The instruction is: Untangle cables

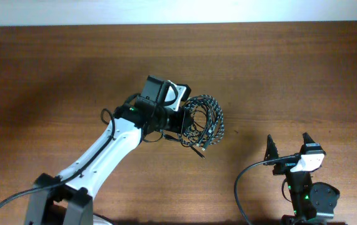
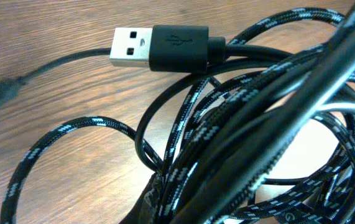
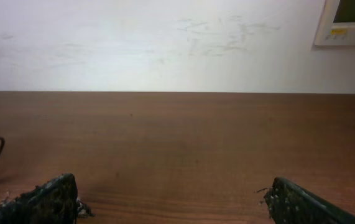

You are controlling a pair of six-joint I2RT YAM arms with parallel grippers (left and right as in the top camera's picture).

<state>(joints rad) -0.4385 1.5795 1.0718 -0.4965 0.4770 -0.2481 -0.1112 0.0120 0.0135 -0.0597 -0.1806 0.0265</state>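
The left fingers are pressing together at the 9 o'clock edge of the tangled cables, which are hanging in the air near the centre of the table. I cannot tell if they are pinching a cord. In the left wrist view a USB plug is pointing to 9 o'clock. The right fingers are standing spread at 4 o'clock, well apart from the cables.

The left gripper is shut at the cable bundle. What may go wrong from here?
The left gripper is shut where the braided cable and the black cable loop together; it may clamp both, so a pull would move the whole knot.
The right gripper stands open and far off, so nothing pins the bundle; it may slide on the table.
The USB plug could catch in a loop.
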